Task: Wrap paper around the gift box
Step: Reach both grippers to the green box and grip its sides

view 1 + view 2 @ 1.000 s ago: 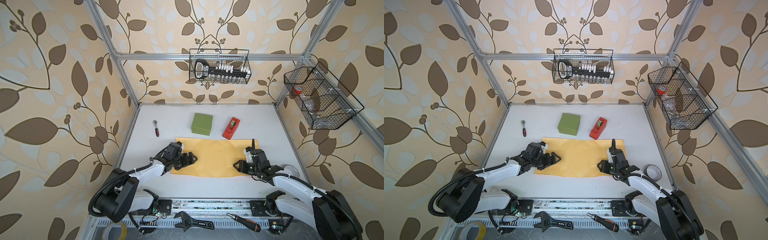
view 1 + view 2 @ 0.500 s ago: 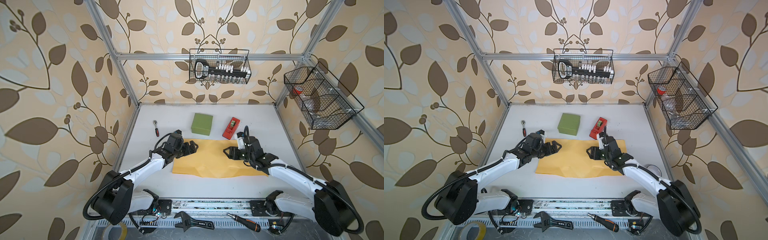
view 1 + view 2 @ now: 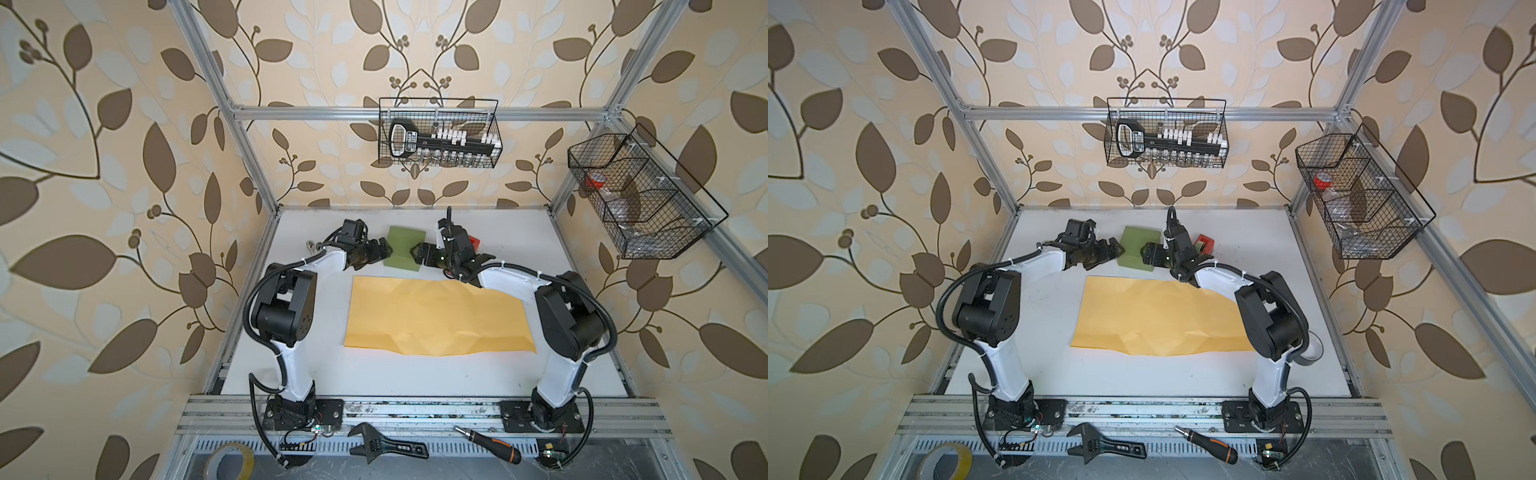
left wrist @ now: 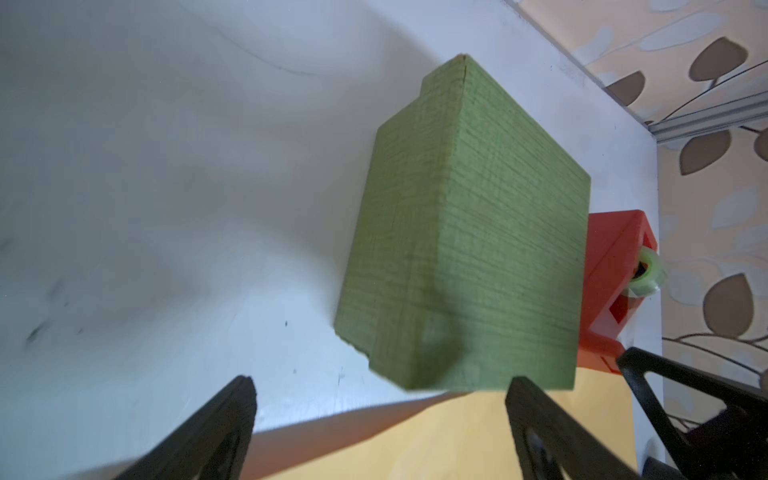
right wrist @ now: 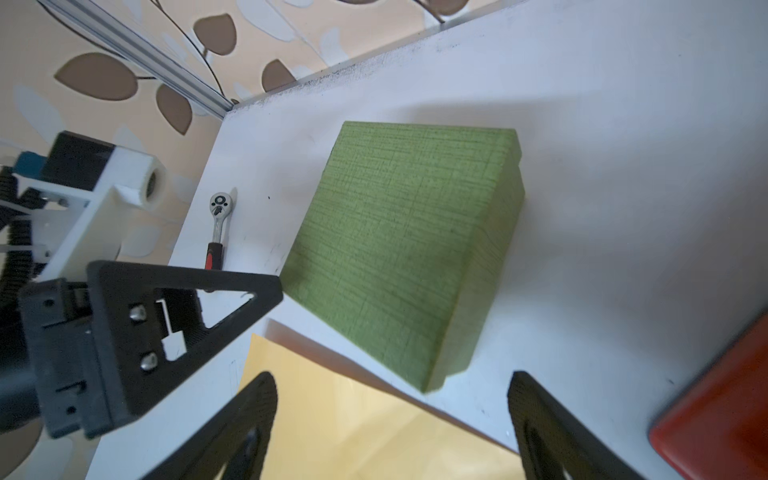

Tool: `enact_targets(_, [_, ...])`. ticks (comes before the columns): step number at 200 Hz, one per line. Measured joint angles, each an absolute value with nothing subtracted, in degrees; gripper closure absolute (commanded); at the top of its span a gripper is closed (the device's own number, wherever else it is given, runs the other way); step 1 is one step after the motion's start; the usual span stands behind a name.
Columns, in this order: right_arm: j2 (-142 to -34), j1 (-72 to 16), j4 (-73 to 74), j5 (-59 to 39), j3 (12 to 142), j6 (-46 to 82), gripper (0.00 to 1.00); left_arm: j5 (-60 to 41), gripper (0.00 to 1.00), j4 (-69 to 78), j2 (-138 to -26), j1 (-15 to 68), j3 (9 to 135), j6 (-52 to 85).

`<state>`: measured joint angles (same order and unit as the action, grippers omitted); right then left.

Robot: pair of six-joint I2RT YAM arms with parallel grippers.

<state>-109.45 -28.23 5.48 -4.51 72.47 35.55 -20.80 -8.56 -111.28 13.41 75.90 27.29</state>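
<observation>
Both arms have left the paper to flank the gift box, which sits just beyond its far edge, left gripper and right gripper both agape and empty; next, I reckon, they squeeze the box and carry it onto the paper.

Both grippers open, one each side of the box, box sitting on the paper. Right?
Not quite. The box isn't on the paper. It sits on the bare table just past the paper's far edge, and the right wrist view shows a strip of table between them. The rest holds: left gripper and right gripper are open, one each side of the box.
</observation>
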Motion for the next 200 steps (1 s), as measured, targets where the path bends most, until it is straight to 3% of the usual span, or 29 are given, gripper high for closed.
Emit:
enact_targets(40, [-116.9, -26.3, 4.6, -5.0, 78.7, 37.8, 0.14, -25.1, 0.05, -13.6, -119.0, 13.1, 86.8, 24.0])
enact_targets(86, [-123.7, -25.5, 3.2, -9.9, 85.6, 38.9, 0.23, -31.1, 0.21, -16.3, -124.1, 13.0, 93.8, 22.0])
enact_targets(127, [-124.1, -24.9, 3.0, -13.8, 86.1, 40.2, 0.32, -35.2, 0.29, -15.9, -124.8, 12.3, 93.4, 23.4])
enact_targets(200, [-122.1, -24.4, 3.6, -17.8, 84.2, 41.2, 0.39, -37.1, 0.32, -10.9, -117.9, 12.2, 82.1, 28.5])
